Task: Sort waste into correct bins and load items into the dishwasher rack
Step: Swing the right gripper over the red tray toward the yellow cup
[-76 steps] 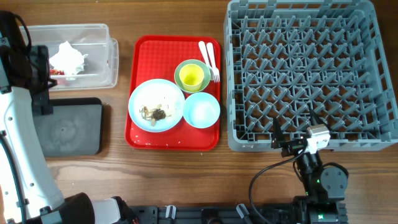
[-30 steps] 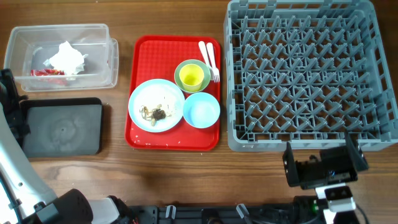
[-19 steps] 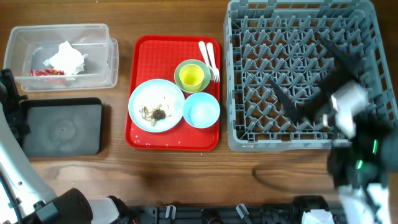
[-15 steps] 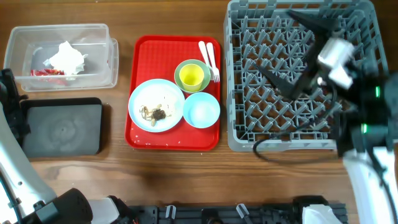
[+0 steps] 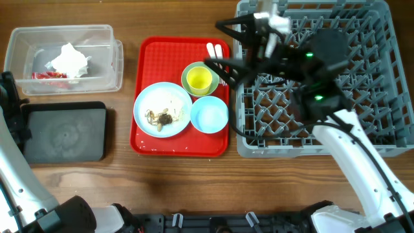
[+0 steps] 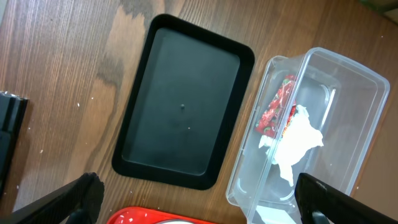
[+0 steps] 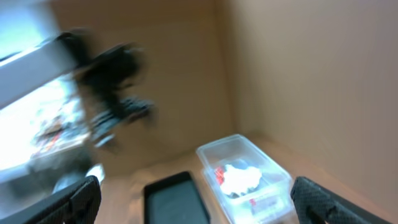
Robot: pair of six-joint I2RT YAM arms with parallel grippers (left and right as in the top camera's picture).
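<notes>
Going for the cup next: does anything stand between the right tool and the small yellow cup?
Nothing visible does. The open right tool is moving high above the table, well away from the small yellow cup, which sits uncovered in the pale green round bowl.

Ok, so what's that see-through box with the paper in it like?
The box is a see-through plastic tub, rectangular with rounded corners and no lid. It sits upright on the wooden table, close beside the black tray. Inside lie a crumpled white napkin and a small red wrapper, side by side. Nothing is holding it.
</notes>
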